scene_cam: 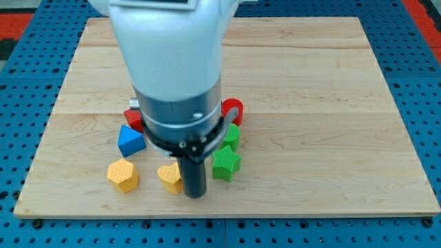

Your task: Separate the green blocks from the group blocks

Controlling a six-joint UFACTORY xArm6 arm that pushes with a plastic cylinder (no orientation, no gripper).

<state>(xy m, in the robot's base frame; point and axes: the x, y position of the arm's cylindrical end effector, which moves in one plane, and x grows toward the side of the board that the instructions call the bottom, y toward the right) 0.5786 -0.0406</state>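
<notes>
**One camera, high and in front, arm filling the foreground**

A single view looks down at a slant onto the wooden board [310, 103], with all four edges inside the picture and blue pegboard [27, 69] framing it. The arm's pale housing [169, 48] looms large, blocking the middle top of the view. My tip [196, 195] sits low and left of centre. No second view to compare.
</notes>
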